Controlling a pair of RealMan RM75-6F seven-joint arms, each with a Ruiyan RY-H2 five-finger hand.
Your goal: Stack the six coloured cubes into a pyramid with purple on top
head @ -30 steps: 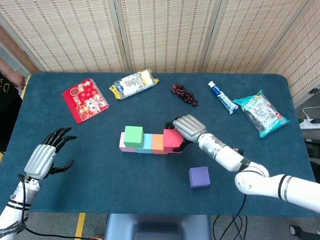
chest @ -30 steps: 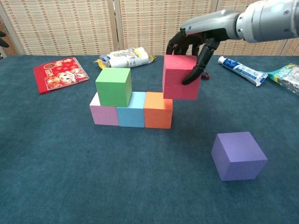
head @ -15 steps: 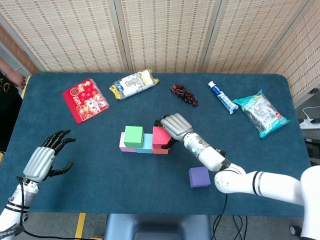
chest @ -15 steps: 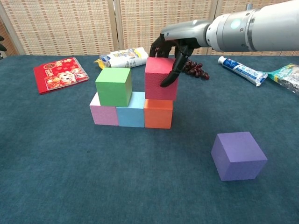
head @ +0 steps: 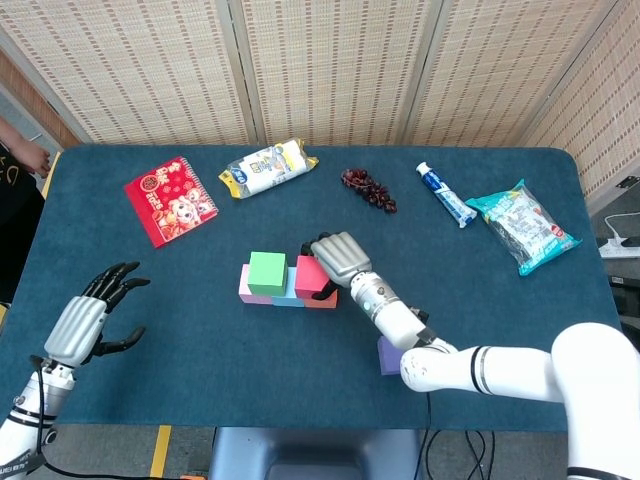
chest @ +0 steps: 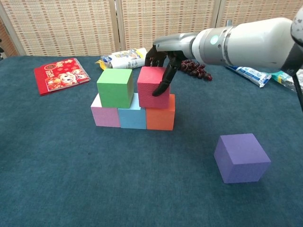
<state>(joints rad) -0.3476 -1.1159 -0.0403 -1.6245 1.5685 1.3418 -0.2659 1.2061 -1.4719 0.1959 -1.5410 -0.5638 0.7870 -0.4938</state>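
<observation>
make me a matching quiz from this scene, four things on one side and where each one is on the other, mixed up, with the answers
Things:
1. red cube
2. purple cube
3. green cube
4. left hand

Places:
A. alone on the table, apart from the stack
B. second layer, over the pink and blue cubes
C. held by the right hand, over the blue and orange cubes
D. empty, near the table's left edge

Pairs: 1-C, 2-A, 3-B, 4-D
</observation>
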